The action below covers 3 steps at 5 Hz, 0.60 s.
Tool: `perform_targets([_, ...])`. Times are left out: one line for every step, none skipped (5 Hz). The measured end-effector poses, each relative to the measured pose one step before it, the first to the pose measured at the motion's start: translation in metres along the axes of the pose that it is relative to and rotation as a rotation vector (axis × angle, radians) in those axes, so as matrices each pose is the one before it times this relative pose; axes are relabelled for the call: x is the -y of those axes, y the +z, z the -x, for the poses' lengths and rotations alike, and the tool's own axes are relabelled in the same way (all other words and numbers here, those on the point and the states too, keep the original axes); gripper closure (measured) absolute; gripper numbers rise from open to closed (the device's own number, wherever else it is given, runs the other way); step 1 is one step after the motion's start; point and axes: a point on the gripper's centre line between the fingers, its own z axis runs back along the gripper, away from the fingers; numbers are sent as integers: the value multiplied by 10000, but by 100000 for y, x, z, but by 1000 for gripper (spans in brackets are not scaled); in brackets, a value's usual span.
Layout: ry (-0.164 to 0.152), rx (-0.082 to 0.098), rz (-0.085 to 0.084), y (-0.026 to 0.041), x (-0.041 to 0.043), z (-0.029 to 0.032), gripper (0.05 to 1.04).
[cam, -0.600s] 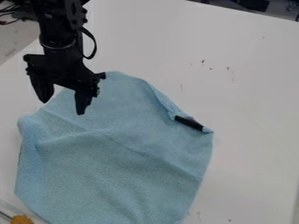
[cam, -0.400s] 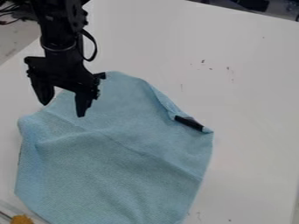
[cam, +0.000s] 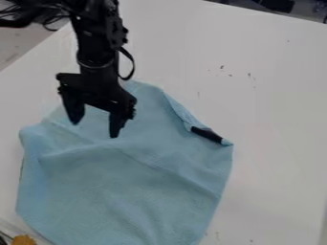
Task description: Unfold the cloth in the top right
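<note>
My black gripper (cam: 94,128) hangs over the upper left part of the light blue cloth, open, its two fingers spread apart and nothing between them. The cloth (cam: 137,177) lies on the white table with creases running diagonally across it. Along its upper right edge a narrow strip is folded over, and a black tag (cam: 207,135) shows there near the right corner. The arm hides a bit of the cloth's top left edge.
The white table (cam: 275,105) extends up and to the right of the cloth. An orange-yellow object (cam: 24,239) sits at the bottom left corner, by a clear edge. Dark cables lie at the top left.
My gripper has shifted to the right and slightly down in the view, still open. The cloth looks the same.
</note>
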Motion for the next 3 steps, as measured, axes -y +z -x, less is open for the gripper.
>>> perform_targets([-401,203,204,234,2741,-1545,83])
perform_targets([-460,166,158,-191,3192,-1731,83])
perform_targets([-675,-137,193,-489,2443,-2471,83])
